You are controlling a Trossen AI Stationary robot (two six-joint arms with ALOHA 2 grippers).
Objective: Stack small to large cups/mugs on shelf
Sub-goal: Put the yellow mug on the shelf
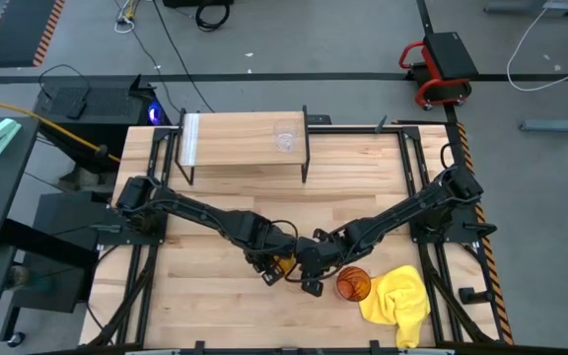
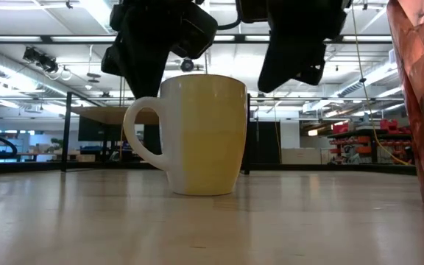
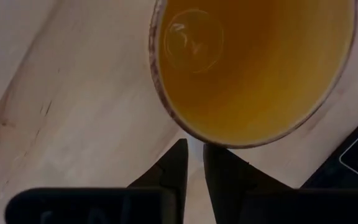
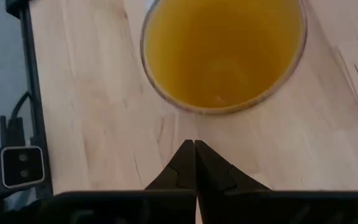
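Left gripper [image 3: 192, 163] sits over my yellow mug [image 1: 284, 264] at lower centre, fingers a slit apart below the rim, gripping nothing I can see. Right gripper [image 4: 195, 163] is pinched closed, empty. Shelf [image 1: 245, 140], upper centre, carries the glass cup [image 1: 285, 137]; tumbler [image 1: 353, 284] waits lower right.

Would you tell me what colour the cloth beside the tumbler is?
Yellow; the cloth shows best in the high view, right of the tumbler.
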